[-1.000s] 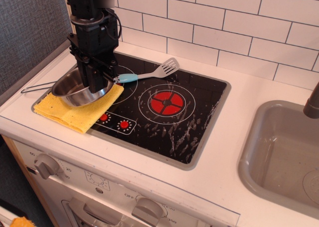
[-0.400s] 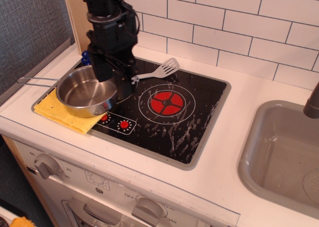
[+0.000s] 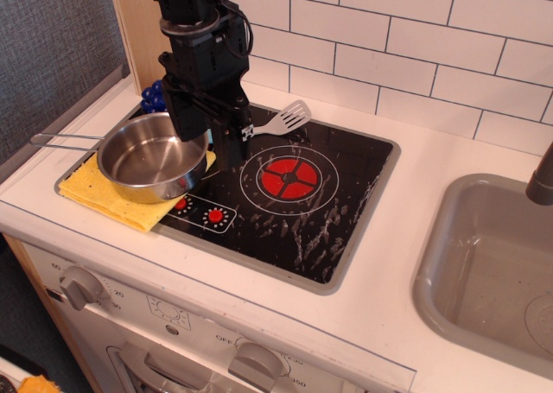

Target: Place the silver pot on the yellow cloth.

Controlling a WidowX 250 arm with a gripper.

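Note:
The silver pot sits upright on the yellow cloth at the stove's front left corner. Its thin wire handle points left. My gripper hangs just right of the pot, over its right rim and the hob's left burner area. Its jaws stand apart and hold nothing. One finger reaches down beside the pot; the other is close to the pot's far rim. The arm hides part of the pot's back rim.
A grey-headed spatula lies on the black hob behind my gripper, its handle mostly hidden. A red burner ring is right of the gripper. A blue object sits behind the arm. A grey sink is at the right.
The pot was tilted in my gripper's hold; it now rests level on the cloth, released. My gripper has opened, risen and shifted right and back.

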